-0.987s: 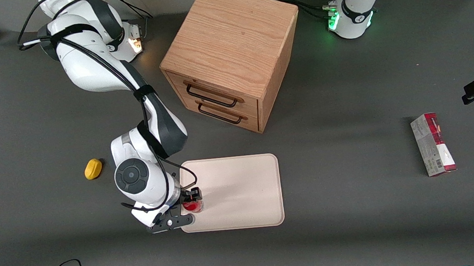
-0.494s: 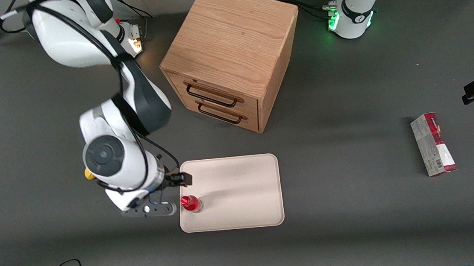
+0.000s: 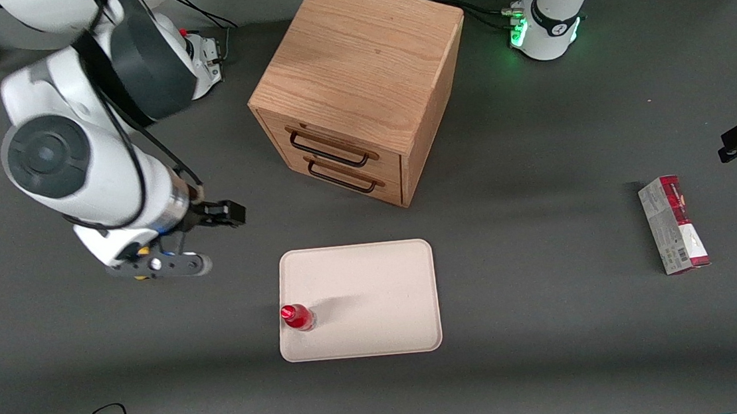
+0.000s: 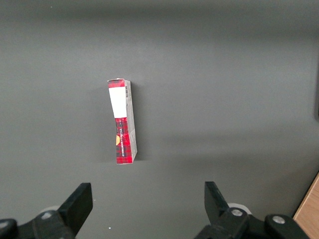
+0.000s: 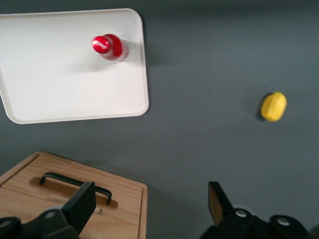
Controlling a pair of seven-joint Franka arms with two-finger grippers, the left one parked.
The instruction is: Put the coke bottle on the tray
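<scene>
The gripper [image 3: 195, 241] hangs high over the counter [image 3: 554, 351] toward the working arm's end, jaws released and empty. The coke bottle [image 3: 297, 316] stands upright on the tray [image 3: 376, 299], just inside its edge, so the placing looks done. The wooden drawer cabinet [image 3: 358, 88] stands farther from the front camera than the tray, and a red-and-grey carton [image 3: 673, 223] lies toward the parked arm's end.

Soft, even light from above fills the front view, with no glare on the dark grey matte table [image 3: 556, 364]. The small red coke bottle [image 3: 297, 317] casts a faint, short shadow across the cream-white rectangular tray [image 3: 375, 280], toward the parked arm's end. The oak-coloured wooden drawer cabinet [image 3: 357, 81] throws a broad, blurred one the same way. A green status light [image 3: 517, 32] glows near the frame's top edge. The gripper [image 3: 201, 240], above the table beside the tray with fingers wide apart, looks slightly soft. In the right wrist view, the bottle's cap bears a white highlight, and the dark fingers [image 5: 82, 201] are out of focus.
</scene>
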